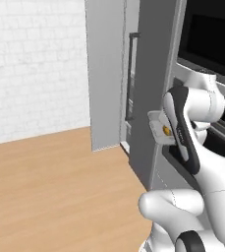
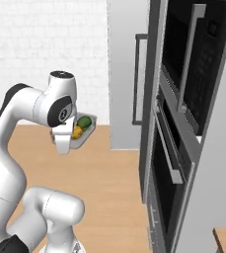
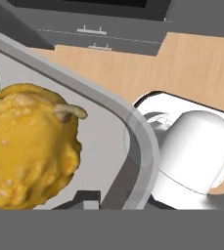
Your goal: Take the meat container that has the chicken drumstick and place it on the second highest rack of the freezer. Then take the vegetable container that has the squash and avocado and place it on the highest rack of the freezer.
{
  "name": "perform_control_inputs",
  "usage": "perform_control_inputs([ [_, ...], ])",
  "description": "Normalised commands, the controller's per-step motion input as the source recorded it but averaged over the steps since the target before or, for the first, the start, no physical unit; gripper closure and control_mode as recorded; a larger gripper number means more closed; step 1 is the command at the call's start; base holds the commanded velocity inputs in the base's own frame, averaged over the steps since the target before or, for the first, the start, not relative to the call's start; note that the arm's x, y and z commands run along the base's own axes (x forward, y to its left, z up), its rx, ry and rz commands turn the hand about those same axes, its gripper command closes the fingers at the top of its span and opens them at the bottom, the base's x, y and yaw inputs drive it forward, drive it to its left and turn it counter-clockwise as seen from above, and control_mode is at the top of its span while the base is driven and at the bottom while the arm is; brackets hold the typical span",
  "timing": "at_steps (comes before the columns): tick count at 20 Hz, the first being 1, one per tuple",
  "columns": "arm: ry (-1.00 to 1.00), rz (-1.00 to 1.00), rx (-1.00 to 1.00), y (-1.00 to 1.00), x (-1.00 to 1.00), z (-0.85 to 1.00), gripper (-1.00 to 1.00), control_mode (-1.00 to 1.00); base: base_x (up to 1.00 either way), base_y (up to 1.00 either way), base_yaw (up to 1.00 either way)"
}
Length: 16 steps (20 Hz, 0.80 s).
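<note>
Second step in hand: vegetable container with squash and avocado held aloft, mid-left of right base view. Gripper clamped on container rim. Freezer upper centre, door apparently open. Next, judged: carry tray level to highest rack.

The arm is folded up, elbow bent, and its hand is closed, gripping a tray.
</note>
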Motion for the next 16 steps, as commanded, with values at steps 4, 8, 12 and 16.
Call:
perform_control_inputs([
  [4, 0.00, 0.00, 0.00, 0.00, 0.00, 0.00, 1.00, 1.00, 0.98, 0.00, 0.02],
  [8, 0.00, 0.00, 0.00, 0.00, 0.00, 0.00, 1.00, 1.00, 0.92, 0.00, -0.07],
  [12, 0.00, 0.00, 0.00, 0.00, 0.00, 0.00, 1.00, 1.00, 0.94, 0.00, -0.08],
  [16, 0.00, 0.00, 0.00, 0.00, 0.00, 0.00, 1.00, 1.00, 0.87, 0.00, -0.06],
])
